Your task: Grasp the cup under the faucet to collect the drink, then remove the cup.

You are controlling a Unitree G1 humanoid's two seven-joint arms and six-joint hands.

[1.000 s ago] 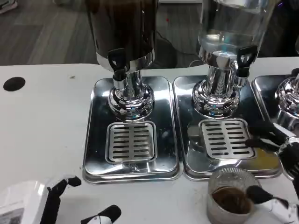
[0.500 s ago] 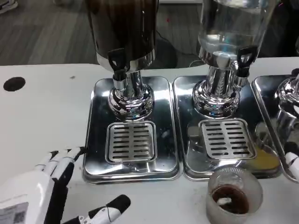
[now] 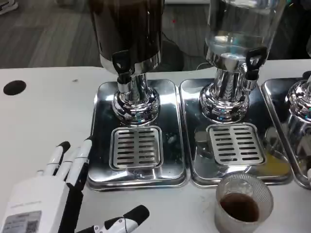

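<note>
A clear plastic cup [image 3: 243, 202] with brown drink in its bottom stands upright on the white table, just in front of the middle drip tray [image 3: 275, 167], with nothing touching it. The dark dispenser's faucet [image 3: 122, 65] hangs over the left tray's grate [image 3: 136, 147]; the clear dispenser's faucet [image 3: 254, 60] is at the right. My left hand [image 3: 53, 196] lies at the lower left with fingers spread and thumb out, holding nothing, its fingertips [image 3: 86, 143] near the left tray's edge.
Chrome dispenser bases [image 3: 135, 104] stand at the back of each tray. A third tray and dispenser [image 3: 297, 104] sit at the right edge. A round black hole [image 3: 14, 87] marks the table at far left. Bare table lies left of the trays.
My right hand let go of the cup and drew away to the right. My left hand rose forward toward the left tray, fingers spread. The cup stayed in place.
</note>
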